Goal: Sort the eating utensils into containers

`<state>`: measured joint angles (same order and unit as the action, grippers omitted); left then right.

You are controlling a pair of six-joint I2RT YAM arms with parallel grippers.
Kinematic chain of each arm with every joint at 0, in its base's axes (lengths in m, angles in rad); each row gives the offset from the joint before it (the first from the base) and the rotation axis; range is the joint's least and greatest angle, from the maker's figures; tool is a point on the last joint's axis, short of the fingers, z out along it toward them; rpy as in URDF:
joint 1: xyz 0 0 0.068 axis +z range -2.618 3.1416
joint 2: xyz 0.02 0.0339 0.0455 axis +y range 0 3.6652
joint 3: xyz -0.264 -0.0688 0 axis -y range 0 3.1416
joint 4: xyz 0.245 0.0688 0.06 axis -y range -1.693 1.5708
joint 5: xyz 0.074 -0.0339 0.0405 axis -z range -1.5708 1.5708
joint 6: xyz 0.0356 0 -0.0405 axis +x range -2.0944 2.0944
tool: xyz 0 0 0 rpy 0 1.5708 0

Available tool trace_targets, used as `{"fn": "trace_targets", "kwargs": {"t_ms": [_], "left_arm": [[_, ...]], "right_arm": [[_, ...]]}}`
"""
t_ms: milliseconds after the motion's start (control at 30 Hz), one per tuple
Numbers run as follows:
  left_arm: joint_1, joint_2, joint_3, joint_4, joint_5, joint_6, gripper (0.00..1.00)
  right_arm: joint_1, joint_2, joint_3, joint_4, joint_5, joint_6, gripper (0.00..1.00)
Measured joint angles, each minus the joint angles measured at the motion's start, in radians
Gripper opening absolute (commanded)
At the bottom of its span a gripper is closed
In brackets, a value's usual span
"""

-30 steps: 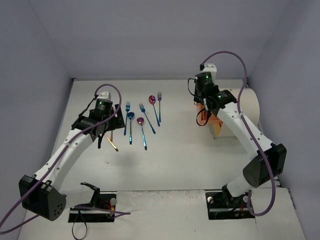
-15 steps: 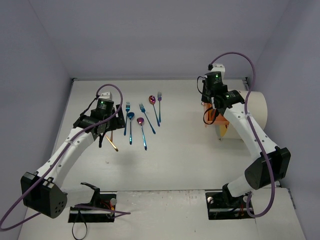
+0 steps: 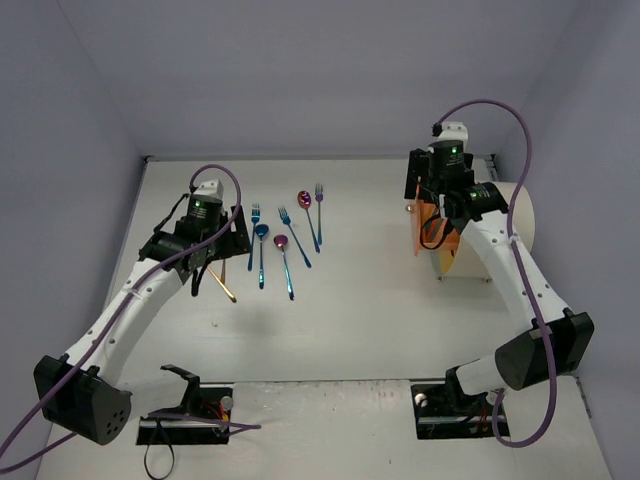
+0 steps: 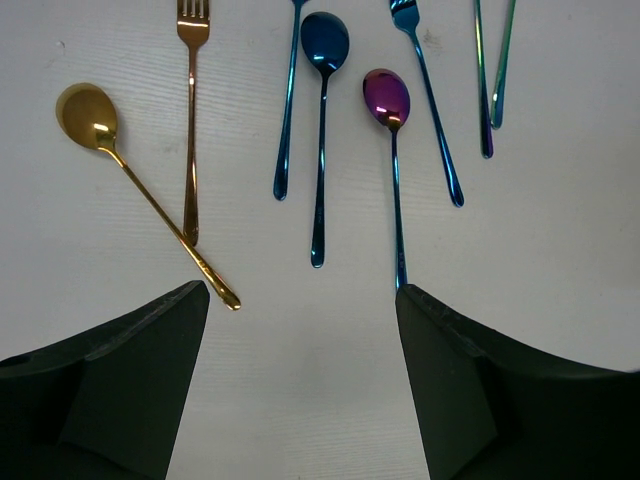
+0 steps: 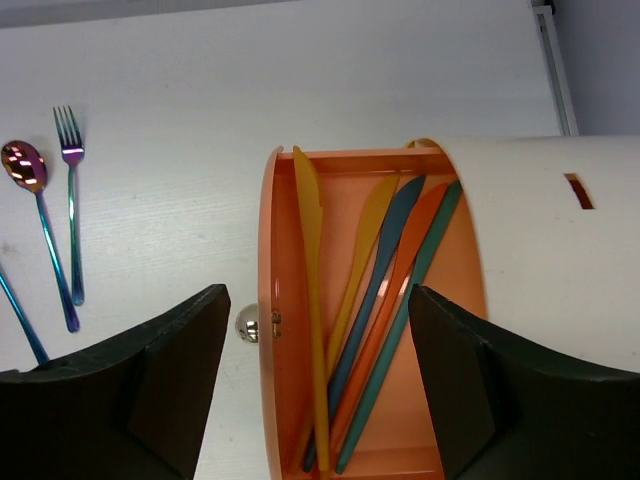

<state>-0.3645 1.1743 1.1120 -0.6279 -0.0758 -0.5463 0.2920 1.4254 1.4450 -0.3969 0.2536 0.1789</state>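
Several eating utensils lie in a row on the white table: a gold spoon, a gold fork, a blue spoon, a purple-bowled spoon and blue forks. My left gripper hovers open just short of their handle ends, empty. My right gripper hangs open over the pulled-out orange drawer of the white container. Inside the drawer lie several knives, among them a yellow one and a blue one. From above, the drawer sits under the right gripper.
A purple spoon and a purple fork lie left of the drawer. The drawer's shiny knob points toward them. The white cylinder stands near the right wall. Both arm bases sit at the near table edge.
My right arm has swung right to stand over the open drawer, and its jaws have gone from shut to open. The left arm has barely shifted.
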Motion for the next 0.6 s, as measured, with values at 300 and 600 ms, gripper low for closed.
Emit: {"fn": "trace_targets", "kwargs": {"t_ms": [300, 600], "left_arm": [[-0.01, -0.008, 0.037, 0.001, 0.088, 0.036, 0.73], [-0.049, -0.004, 0.082, 0.018, 0.183, 0.11, 0.73]], "right_arm": [[-0.204, -0.044, 0.061, -0.004, -0.044, -0.008, 0.93], [-0.589, -0.044, 0.041, -0.007, -0.174, 0.046, 0.99]]}}
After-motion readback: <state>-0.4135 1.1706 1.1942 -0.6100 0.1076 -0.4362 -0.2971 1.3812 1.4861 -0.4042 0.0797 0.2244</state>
